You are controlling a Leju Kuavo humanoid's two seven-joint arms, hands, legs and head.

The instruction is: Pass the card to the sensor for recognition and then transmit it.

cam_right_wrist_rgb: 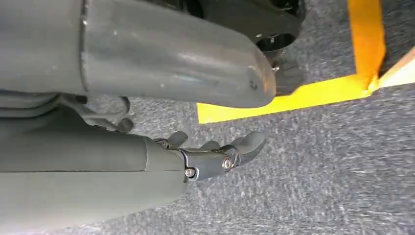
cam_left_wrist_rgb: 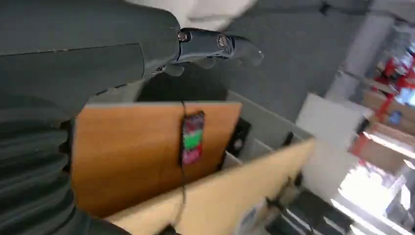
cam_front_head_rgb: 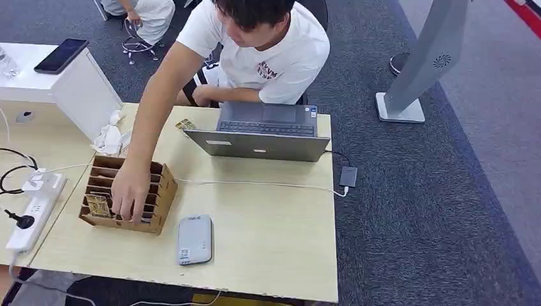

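In card rack: person's hand; sensor beside.

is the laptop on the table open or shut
Open. In the head view the laptop on the table has its keyboard exposed facing the person, with the lid folded far back toward the camera.

Tan card rack; grey sensor; grey laptop; pale wood table; blue-grey carpet.

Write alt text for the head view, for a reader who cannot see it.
A person's hand reaches into a slotted wooden card holder on a pale table. A grey sensor lies beside the holder, with an open laptop behind.
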